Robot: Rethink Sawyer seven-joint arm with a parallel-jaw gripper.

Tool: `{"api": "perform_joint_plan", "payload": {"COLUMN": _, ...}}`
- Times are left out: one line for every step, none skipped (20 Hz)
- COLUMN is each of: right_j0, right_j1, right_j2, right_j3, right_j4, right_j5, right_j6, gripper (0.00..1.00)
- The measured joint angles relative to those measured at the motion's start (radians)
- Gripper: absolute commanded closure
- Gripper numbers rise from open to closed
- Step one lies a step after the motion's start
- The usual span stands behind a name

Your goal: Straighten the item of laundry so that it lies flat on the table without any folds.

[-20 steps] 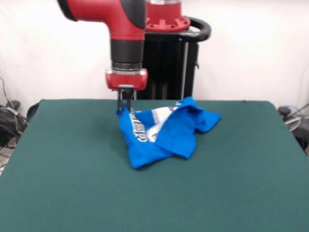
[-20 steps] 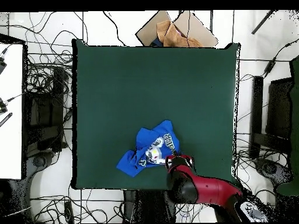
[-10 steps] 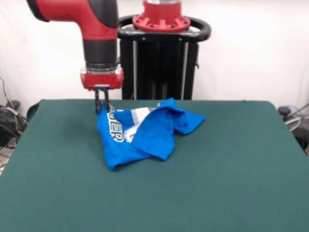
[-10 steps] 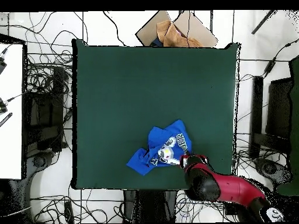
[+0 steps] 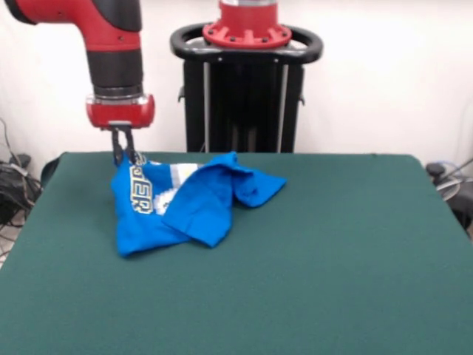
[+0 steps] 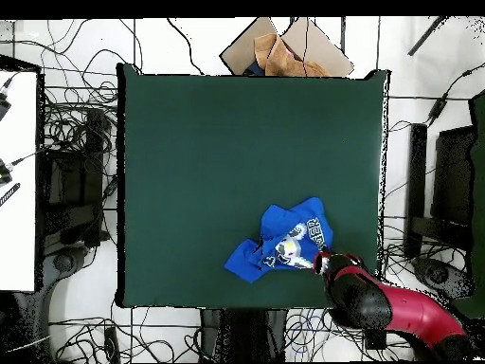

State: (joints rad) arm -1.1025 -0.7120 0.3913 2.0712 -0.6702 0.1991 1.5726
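The bright blue T-shirt [image 5: 177, 203] lies crumpled and folded over itself on the dark green table [image 5: 310, 281], left of centre in the front view. Part of its white-grey print and pale lettering shows. My gripper [image 5: 123, 157] is shut on the shirt's upper left edge and holds that corner lifted above the table. In the overhead view the shirt [image 6: 284, 242] sits near the table's [image 6: 218, 142] bottom right, with the gripper [image 6: 320, 258] at its right edge under the red arm.
The black pedestal [image 5: 246, 96] stands behind the table's far edge. A cardboard box [image 6: 284, 47] lies beyond the table's top edge in the overhead view. Cables lie on the floor around the table.
My gripper has moved left in the front view, dragging the shirt with it across the table. The shirt stays crumpled and gripped at the same corner.
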Motion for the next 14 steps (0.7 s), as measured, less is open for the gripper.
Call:
{"api": "perform_joint_plan", "payload": {"right_j0": -0.015, "right_j1": -0.007, "right_j2": 0.014, "right_j3": -0.001, "right_j4": 0.0, "right_j5": 0.016, "right_j6": 0.0, "gripper": 1.0}}
{"api": "perform_joint_plan", "payload": {"right_j0": -0.02, "right_j1": -0.009, "right_j2": 0.018, "right_j3": -0.001, "right_j4": 0.0, "right_j5": 0.022, "right_j6": 0.0, "gripper": 1.0}}
{"api": "perform_joint_plan", "payload": {"right_j0": -0.027, "right_j1": -0.015, "right_j2": 0.026, "right_j3": -0.002, "right_j4": -0.003, "right_j5": 0.03, "right_j6": 0.0, "gripper": 1.0}}
{"api": "perform_joint_plan", "payload": {"right_j0": -0.033, "right_j1": -0.021, "right_j2": 0.036, "right_j3": -0.002, "right_j4": -0.007, "right_j5": 0.037, "right_j6": 0.0, "gripper": 1.0}}
{"api": "perform_joint_plan", "payload": {"right_j0": -0.035, "right_j1": -0.033, "right_j2": 0.051, "right_j3": -0.001, "right_j4": -0.017, "right_j5": 0.043, "right_j6": 0.0, "gripper": 0.0}}
{"api": "perform_joint_plan", "payload": {"right_j0": -0.035, "right_j1": -0.035, "right_j2": 0.052, "right_j3": -0.001, "right_j4": -0.018, "right_j5": 0.043, "right_j6": 0.0, "gripper": 0.0}}
{"api": "perform_joint_plan", "payload": {"right_j0": -0.034, "right_j1": -0.037, "right_j2": 0.054, "right_j3": -0.001, "right_j4": -0.018, "right_j5": 0.043, "right_j6": 0.0, "gripper": 0.0}}
{"api": "perform_joint_plan", "payload": {"right_j0": -0.032, "right_j1": -0.043, "right_j2": 0.058, "right_j3": -0.001, "right_j4": -0.018, "right_j5": 0.043, "right_j6": 0.0, "gripper": 0.0}}
{"api": "perform_joint_plan", "payload": {"right_j0": -0.03, "right_j1": -0.048, "right_j2": 0.061, "right_j3": -0.001, "right_j4": -0.018, "right_j5": 0.043, "right_j6": 0.0, "gripper": 0.0}}
{"api": "perform_joint_plan", "payload": {"right_j0": -0.026, "right_j1": -0.053, "right_j2": 0.063, "right_j3": -0.001, "right_j4": -0.017, "right_j5": 0.043, "right_j6": 0.0, "gripper": 0.0}}
{"api": "perform_joint_plan", "payload": {"right_j0": -0.008, "right_j1": -0.075, "right_j2": 0.066, "right_j3": 0.004, "right_j4": -0.005, "right_j5": 0.043, "right_j6": 0.0, "gripper": 0.0}}
{"api": "perform_joint_plan", "payload": {"right_j0": 0.003, "right_j1": -0.087, "right_j2": 0.066, "right_j3": 0.008, "right_j4": 0.003, "right_j5": 0.043, "right_j6": 0.0, "gripper": 0.0}}
{"api": "perform_joint_plan", "payload": {"right_j0": 0.02, "right_j1": -0.103, "right_j2": 0.066, "right_j3": 0.014, "right_j4": 0.016, "right_j5": 0.043, "right_j6": 0.0, "gripper": 0.0}}
{"api": "perform_joint_plan", "payload": {"right_j0": 0.028, "right_j1": -0.111, "right_j2": 0.066, "right_j3": 0.017, "right_j4": 0.022, "right_j5": 0.043, "right_j6": 0.0, "gripper": 0.0}}
